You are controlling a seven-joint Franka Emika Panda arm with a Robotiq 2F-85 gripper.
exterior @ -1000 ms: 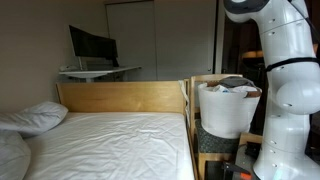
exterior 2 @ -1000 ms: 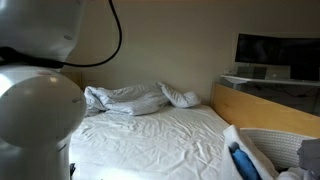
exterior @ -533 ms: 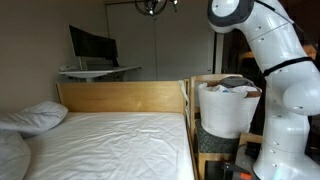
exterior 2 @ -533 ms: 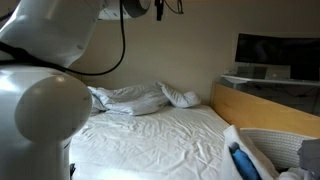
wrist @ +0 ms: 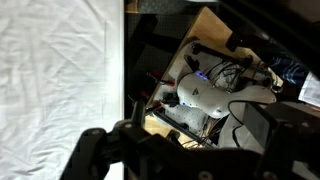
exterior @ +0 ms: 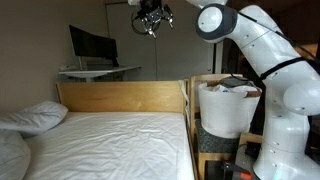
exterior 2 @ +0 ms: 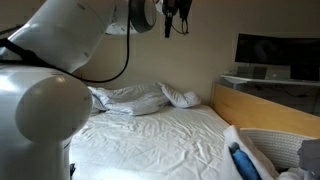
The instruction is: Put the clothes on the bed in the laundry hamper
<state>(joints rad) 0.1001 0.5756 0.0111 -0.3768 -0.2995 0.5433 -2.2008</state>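
The bed [exterior: 110, 140] has a white sheet and a light wood headboard. Beside it stands the white laundry hamper [exterior: 222, 118], with grey clothes [exterior: 238, 82] and white fabric heaped at its rim. In an exterior view the hamper rim [exterior 2: 268, 137] shows at the lower right, with a grey garment [exterior 2: 310, 152] inside. My gripper [exterior: 150, 18] hangs high above the headboard, open and holding nothing; it also shows in an exterior view [exterior 2: 178, 15]. In the wrist view its dark fingers [wrist: 100, 150] cross the bottom edge above the sheet [wrist: 55, 70]. A small crumpled white piece [exterior 2: 183, 98] lies by the pillows; I cannot tell whether it is clothing.
Plump white pillows [exterior 2: 130, 98] lie at the head of the bed and also show in an exterior view [exterior: 35, 118]. A desk with a monitor [exterior: 92, 45] stands behind the headboard. The robot's white base [wrist: 200, 95] and cables sit beside the bed.
The arm has swung away from the hamper side towards the bed. The open gripper has come into both exterior views at the top.
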